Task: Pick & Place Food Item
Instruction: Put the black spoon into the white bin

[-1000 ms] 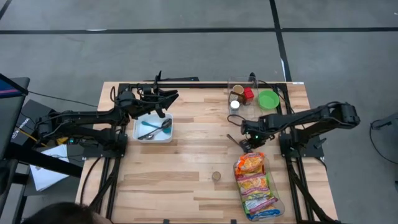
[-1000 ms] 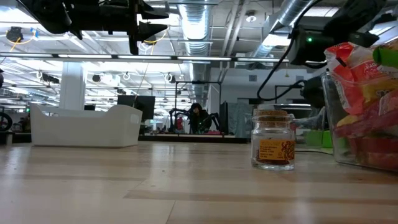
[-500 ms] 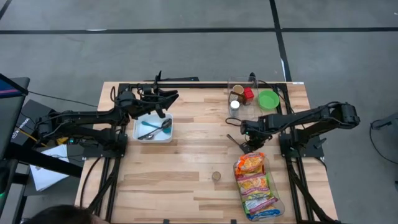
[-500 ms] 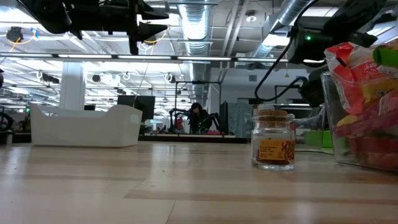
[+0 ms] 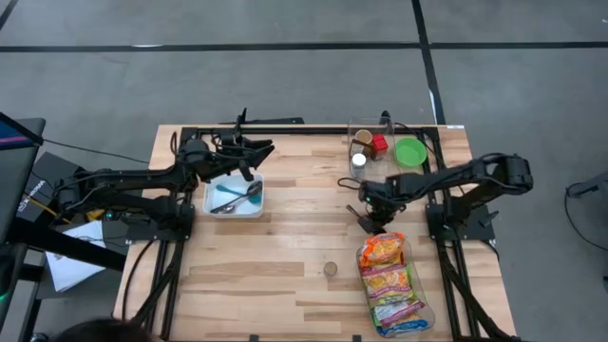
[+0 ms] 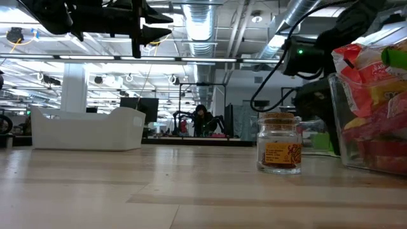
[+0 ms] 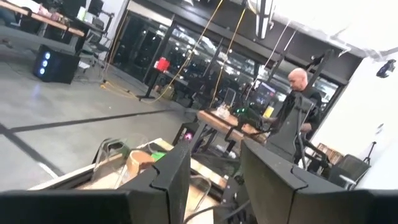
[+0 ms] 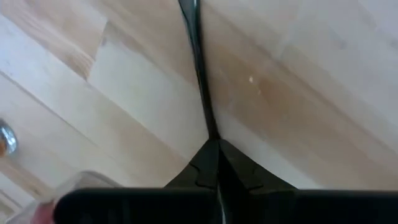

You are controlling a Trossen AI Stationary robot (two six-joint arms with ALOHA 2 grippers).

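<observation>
Snack packets (image 5: 386, 274) in bright orange, yellow and red lie packed in a clear tub (image 5: 425, 314) on the right-hand part of the bench (image 5: 285, 242), toward its near edge. No end effector touches them. The right end effector (image 5: 368, 218) hangs low over the bench just beyond the tub's far end. Its fingers are pressed fully together, and a thin dark rod (image 8: 198, 74) runs out from their tips across the wood. They appear to pinch it, though what kind of thing it is cannot be told. A small cork-lidded jar (image 5: 330, 270) with an orange label stands upright by itself just left of the tub, apart from it. On the left side, the left end effector (image 5: 255, 148) hovers in the air above the far rim of a white bin (image 5: 213, 206) that holds dark utensils (image 5: 236, 195). Its fingers stand partly apart with nothing between them. Along the far edge of the bench sits a clear container (image 5: 366, 126) with a few small items inside, and a green bowl (image 5: 410, 152) is just beside it. The left wrist view looks out into the room, where a person (image 7: 301, 93) stands at a workstation.
</observation>
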